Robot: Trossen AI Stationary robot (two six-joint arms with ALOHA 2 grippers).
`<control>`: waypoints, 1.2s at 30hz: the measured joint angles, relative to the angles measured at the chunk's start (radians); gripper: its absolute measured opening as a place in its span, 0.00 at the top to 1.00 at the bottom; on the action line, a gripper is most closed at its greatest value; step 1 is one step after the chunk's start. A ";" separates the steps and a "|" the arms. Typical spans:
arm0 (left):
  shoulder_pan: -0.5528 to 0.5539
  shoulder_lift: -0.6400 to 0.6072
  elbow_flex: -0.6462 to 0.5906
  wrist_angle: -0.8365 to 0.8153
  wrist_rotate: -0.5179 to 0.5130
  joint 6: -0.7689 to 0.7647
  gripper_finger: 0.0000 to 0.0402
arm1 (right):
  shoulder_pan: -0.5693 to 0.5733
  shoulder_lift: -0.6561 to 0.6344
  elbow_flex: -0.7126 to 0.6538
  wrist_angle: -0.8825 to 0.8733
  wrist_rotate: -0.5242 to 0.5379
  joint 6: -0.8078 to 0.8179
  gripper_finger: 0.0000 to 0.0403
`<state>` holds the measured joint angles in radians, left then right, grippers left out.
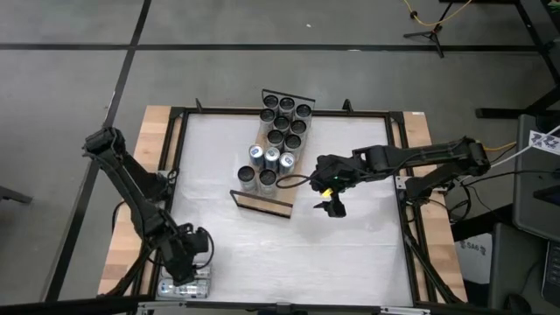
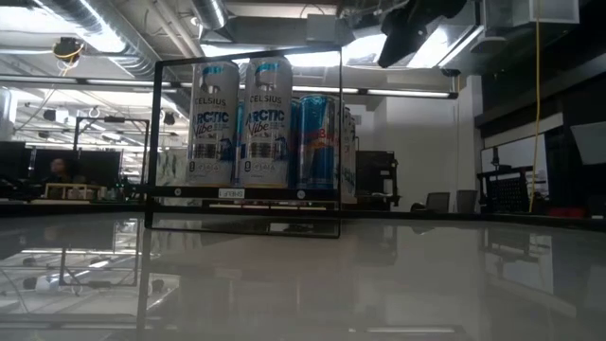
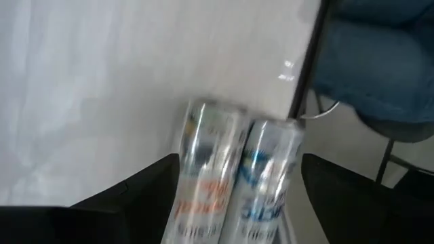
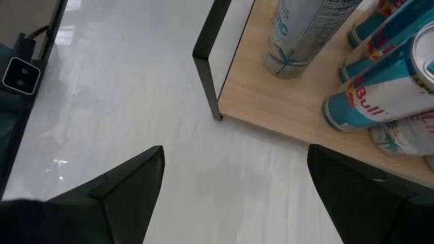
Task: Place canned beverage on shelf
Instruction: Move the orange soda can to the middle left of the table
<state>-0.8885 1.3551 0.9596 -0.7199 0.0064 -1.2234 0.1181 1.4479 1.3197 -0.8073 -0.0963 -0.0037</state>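
Observation:
Two silver cans point(image 3: 207, 169) point(image 3: 268, 176) lie side by side on their sides at the table's near left corner point(image 1: 184, 287). My left gripper point(image 3: 237, 203) hangs open just above them, one finger on either side of the pair, touching neither. The shelf point(image 1: 262, 203), a light-wood board with black wire rails at its ends, lies slantwise on the table's middle. Several upright cans point(image 1: 284, 122) stand on it. My right gripper point(image 1: 332, 206) hovers open to the right of the shelf's near end point(image 4: 271, 95), with nothing between its fingers.
The white tabletop point(image 1: 350, 254) is bare between the two grippers and along its near side. The shelf's near rail point(image 4: 207, 68) stands just ahead of my right gripper. Tall Celsius cans point(image 2: 241, 123) and a blue can point(image 2: 317, 142) fill the shelf's near end.

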 joint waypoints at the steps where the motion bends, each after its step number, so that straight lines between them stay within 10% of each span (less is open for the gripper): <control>1: -0.010 0.003 0.000 -0.016 0.010 -0.023 0.25 | 0.000 0.000 0.000 0.000 0.000 0.000 0.11; 36: -0.162 0.226 0.000 -0.070 0.038 -0.181 0.25 | 0.000 0.000 0.000 -0.004 -0.001 -0.001 0.11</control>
<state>-1.0501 1.5815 0.9592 -0.7901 0.0444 -1.4042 0.1181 1.4483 1.3197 -0.8112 -0.0971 -0.0048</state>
